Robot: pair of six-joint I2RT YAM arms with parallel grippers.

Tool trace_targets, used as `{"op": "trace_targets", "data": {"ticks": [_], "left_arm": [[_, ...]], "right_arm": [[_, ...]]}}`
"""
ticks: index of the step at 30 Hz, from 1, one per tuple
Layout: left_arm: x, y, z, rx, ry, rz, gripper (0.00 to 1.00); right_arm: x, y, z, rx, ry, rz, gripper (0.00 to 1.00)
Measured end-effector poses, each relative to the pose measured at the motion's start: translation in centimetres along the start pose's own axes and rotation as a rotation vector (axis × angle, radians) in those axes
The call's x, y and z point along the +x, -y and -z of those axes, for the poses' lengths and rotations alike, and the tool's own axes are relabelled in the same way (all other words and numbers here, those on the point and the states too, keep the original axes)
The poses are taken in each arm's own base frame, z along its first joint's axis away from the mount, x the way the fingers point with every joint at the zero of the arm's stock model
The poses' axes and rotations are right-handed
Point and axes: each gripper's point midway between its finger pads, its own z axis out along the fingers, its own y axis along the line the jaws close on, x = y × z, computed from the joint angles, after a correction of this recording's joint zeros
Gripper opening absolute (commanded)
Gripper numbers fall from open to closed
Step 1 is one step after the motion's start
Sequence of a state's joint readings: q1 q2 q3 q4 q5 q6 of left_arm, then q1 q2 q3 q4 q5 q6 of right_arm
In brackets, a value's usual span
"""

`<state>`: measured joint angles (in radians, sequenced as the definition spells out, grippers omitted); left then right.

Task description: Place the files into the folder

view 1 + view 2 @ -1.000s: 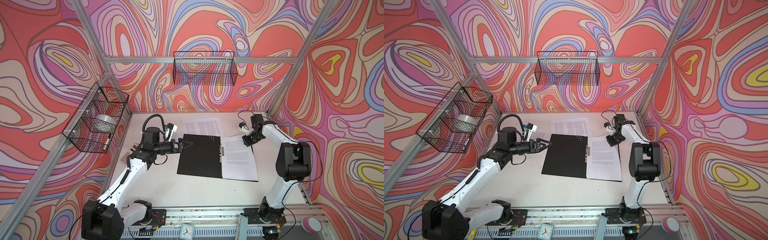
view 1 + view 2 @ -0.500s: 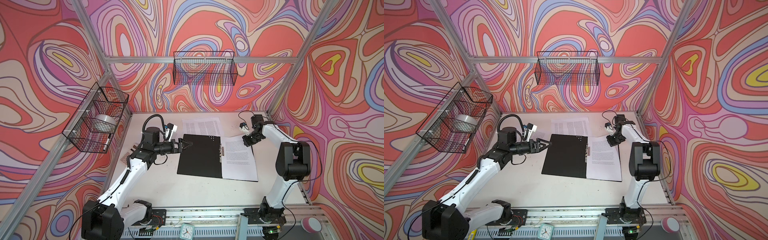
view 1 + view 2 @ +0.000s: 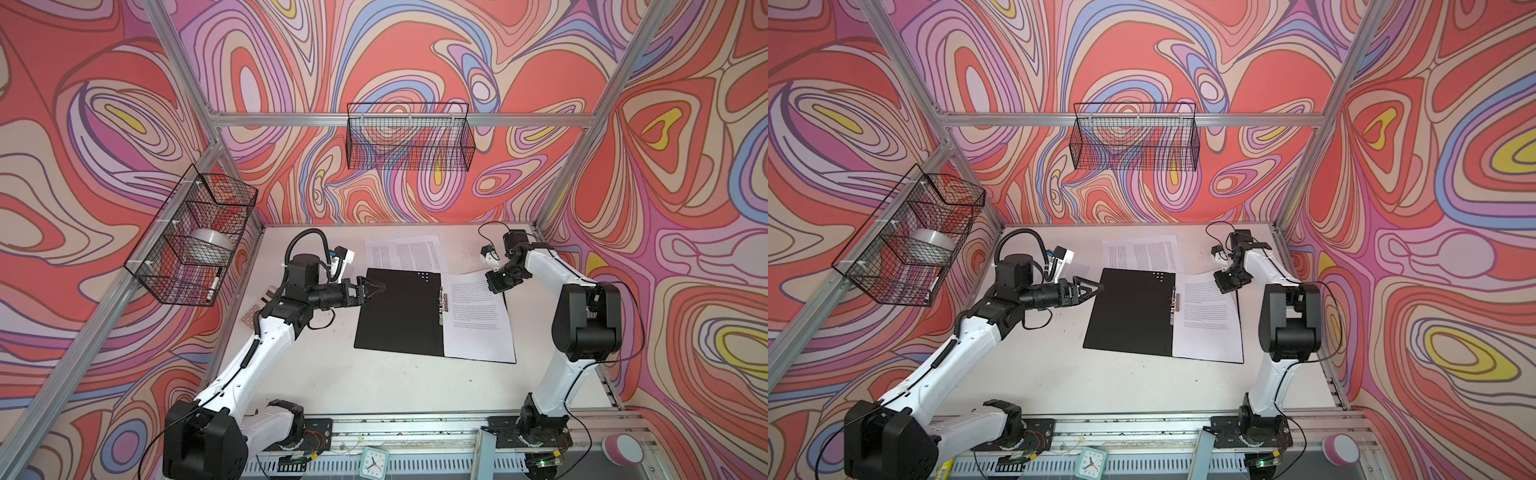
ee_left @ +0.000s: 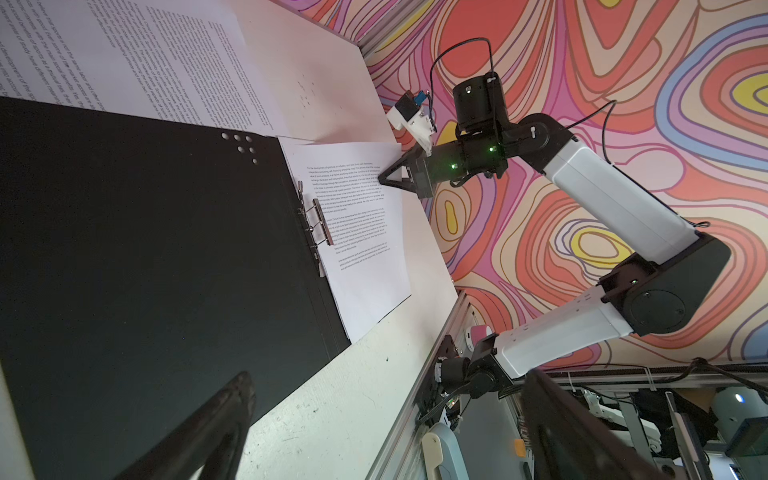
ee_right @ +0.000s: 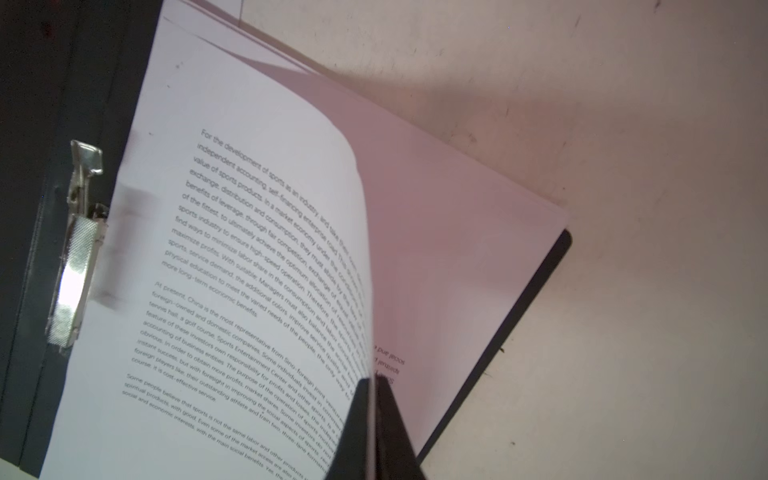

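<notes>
Your top cams sit high at front, looking down on whole worktop (image 3: 374, 386), near-same view. L wrist cam looks across folder (image 4: 145, 249) toward R arm (image 4: 615, 208); R wrist cam's v. close on files (image 5: 249, 270).

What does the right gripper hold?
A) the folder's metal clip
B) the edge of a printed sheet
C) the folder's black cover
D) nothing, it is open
B: in the right wrist view the right gripper is shut on the edge of the sheet, which curls up from the folder.
</notes>
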<state>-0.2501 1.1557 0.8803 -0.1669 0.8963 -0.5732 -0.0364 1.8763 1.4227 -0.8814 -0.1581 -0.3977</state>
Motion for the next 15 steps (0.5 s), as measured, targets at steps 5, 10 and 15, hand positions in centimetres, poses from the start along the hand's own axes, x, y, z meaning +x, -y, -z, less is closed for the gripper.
{"op": "trace_targets", "data": {"ticks": [5,10,15], "left_arm": [[0.0,0.01,0.0,0.0,0.0,0.0,1.0],[0.0,0.0,0.0,0.0,0.0,0.0,1.0],[0.0,0.0,0.0,0.0,0.0,0.0,1.0]], "right_arm": [[-0.01,0.09,-0.05,0.001,0.003,-0.004,0.0],[-0.2,0.08,-0.05,-0.001,0.011,-0.012,0.0],[-0.31,0.08,-0.07,-0.002,0.016,-0.02,0.15]]}}
